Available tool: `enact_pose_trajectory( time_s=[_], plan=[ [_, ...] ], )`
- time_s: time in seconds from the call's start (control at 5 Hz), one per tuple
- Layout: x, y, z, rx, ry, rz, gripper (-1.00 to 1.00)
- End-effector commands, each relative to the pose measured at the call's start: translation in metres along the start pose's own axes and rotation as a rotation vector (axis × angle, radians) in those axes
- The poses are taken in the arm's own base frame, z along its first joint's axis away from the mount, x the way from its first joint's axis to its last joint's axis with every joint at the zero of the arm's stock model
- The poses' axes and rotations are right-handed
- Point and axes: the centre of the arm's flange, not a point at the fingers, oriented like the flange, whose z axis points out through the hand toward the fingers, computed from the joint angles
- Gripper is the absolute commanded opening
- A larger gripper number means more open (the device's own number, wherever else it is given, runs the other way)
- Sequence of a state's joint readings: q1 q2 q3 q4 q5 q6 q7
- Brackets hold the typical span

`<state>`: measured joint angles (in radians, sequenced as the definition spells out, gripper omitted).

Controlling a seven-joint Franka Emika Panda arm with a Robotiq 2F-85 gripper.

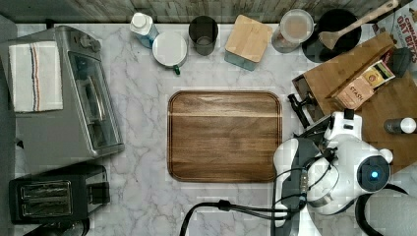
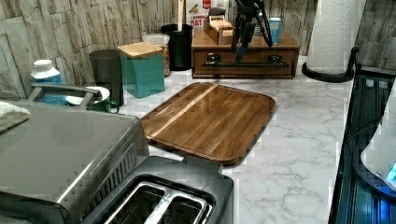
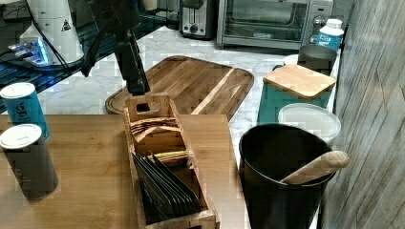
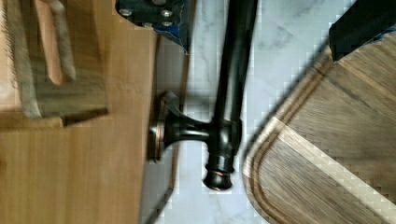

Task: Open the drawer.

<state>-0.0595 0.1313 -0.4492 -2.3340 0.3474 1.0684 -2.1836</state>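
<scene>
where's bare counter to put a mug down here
Bare marble lies between the toaster oven and the tray, and along the tray's near edge toward the toaster. The tray itself is bare too. Crowded: the back row of canisters by the wall, and the strip between the tray and the drawer, where the tool hangs at the handle.

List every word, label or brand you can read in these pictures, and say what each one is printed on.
"STASH": on the tea packets in the wooden caddy on the drawer box.
"OAT BITES": on the box at the top view's top right corner; partly cut off.
Warning triangle: on the white robot base; no text readable.
Bottle label: too blurred to read.
Blue can: print unreadable.
</scene>
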Motion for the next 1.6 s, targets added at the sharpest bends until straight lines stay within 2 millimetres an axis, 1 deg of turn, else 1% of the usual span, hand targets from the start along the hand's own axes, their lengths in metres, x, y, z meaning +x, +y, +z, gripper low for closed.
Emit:
enact_pose_trajectory(
  time_s=[0.2, 0.4, 0.8, 1.2, 1.4, 1.6],
  plan=[
    [-0.033, 0.014, -0.014, -0.059, -0.048, 0.146, 1.0],
    [-0.034, -0.002, -0.002, -0.083, -0.02, 0.166, 1.0],
    [-0.03, -0.026, 0.024, -0.074, -0.022, 0.167, 1.0],
    [-0.034, -0.045, 0.044, -0.045, -0.029, 0.186, 1.0],
    [-0.037, -0.066, 0.048, -0.046, -0.025, 0.223, 1.0],
    [-0.034, -0.074, 0.047, -0.006, -0.062, 0.22, 1.0]
  ],
)
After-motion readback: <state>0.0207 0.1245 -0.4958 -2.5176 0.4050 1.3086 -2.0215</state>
